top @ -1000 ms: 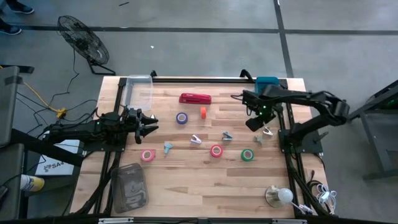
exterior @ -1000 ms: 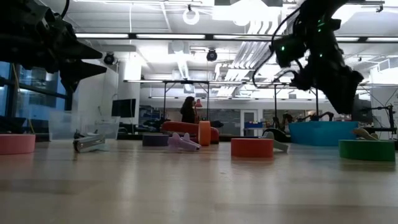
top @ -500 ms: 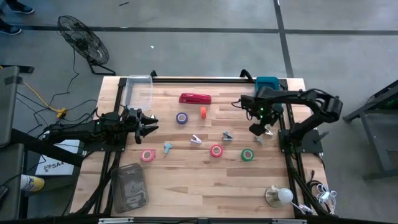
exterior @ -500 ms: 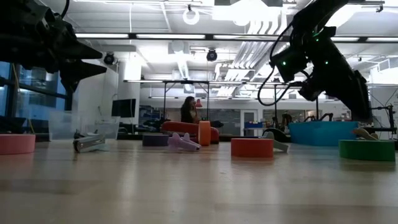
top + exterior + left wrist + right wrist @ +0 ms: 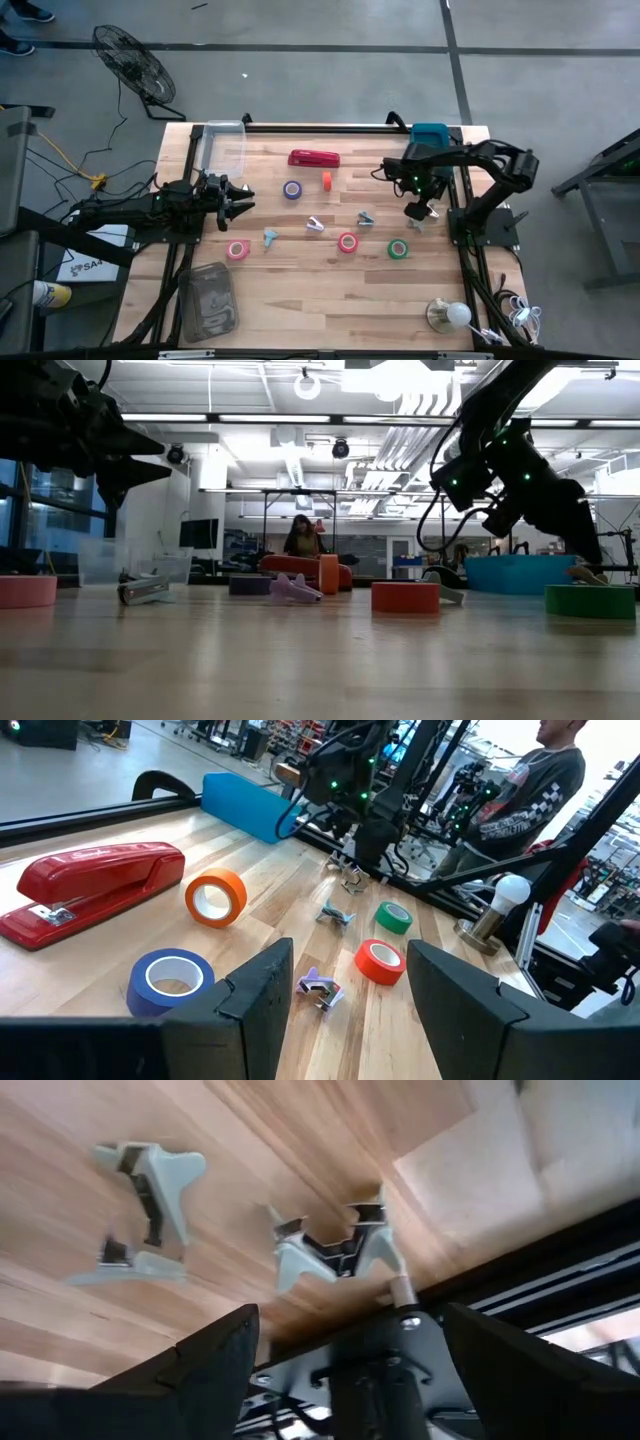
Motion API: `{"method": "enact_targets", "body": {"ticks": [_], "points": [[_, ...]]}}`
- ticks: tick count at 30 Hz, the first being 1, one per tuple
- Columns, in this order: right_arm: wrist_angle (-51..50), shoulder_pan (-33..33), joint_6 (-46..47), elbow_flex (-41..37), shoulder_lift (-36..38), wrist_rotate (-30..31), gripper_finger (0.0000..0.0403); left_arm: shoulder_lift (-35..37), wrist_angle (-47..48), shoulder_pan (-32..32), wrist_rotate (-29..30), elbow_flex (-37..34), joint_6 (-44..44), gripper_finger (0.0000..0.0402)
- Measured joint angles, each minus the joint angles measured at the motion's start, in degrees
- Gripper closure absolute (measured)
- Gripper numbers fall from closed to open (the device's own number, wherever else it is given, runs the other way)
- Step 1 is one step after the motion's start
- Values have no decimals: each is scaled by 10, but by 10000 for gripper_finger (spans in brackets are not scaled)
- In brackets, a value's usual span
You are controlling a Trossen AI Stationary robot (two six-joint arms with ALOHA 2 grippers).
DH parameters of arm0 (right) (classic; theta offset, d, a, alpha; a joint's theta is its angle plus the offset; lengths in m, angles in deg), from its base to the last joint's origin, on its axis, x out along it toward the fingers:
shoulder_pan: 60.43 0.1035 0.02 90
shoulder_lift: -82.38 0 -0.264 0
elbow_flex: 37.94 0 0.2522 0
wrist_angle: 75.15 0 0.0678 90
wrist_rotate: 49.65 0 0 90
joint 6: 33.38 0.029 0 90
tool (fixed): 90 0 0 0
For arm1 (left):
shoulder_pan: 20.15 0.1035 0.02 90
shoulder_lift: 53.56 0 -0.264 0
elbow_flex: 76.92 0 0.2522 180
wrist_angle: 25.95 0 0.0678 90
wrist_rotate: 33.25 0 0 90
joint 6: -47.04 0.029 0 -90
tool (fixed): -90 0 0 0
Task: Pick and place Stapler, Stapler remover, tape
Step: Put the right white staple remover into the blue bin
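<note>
The red stapler (image 5: 314, 158) lies flat near the table's far edge. Tape rolls lie spread over the table's middle: purple (image 5: 292, 190), orange (image 5: 327, 181), pink (image 5: 237, 250), red (image 5: 347, 242), green (image 5: 398, 249). Small pale staple removers lie among them; two (image 5: 335, 1250) (image 5: 140, 1210) lie by the right edge. My right gripper (image 5: 418, 212) hangs open just above those two, fingers pointing down, and touches neither. My left gripper (image 5: 245, 197) hovers open at the table's left side, pointing toward the tapes (image 5: 172, 982).
A clear bin (image 5: 222, 140) stands at the far left corner, a teal bin (image 5: 430, 135) at the far right, and a clear lidded box (image 5: 207, 300) at the near left. A bulb lamp (image 5: 448, 315) stands near right. The black frame rail (image 5: 560, 1270) runs beside the right staple removers.
My right gripper has come down and a little toward the table's near right, opening above the pale staple removers by the right edge, while its arm has folded back toward the table. Nothing on the table has moved.
</note>
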Motion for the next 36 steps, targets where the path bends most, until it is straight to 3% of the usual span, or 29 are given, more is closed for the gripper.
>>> {"method": "enact_targets", "body": {"ticks": [20, 31, 36], "points": [[27, 0, 29, 0, -28, -36, 91, 0, 0, 0, 0, 0, 0, 207], [12, 11, 28, -11, -28, -32, 11, 0, 0, 0, 0, 0, 0, 207], [45, 14, 18, -32, -28, -28, 6, 0, 0, 0, 0, 0, 0, 207]]}}
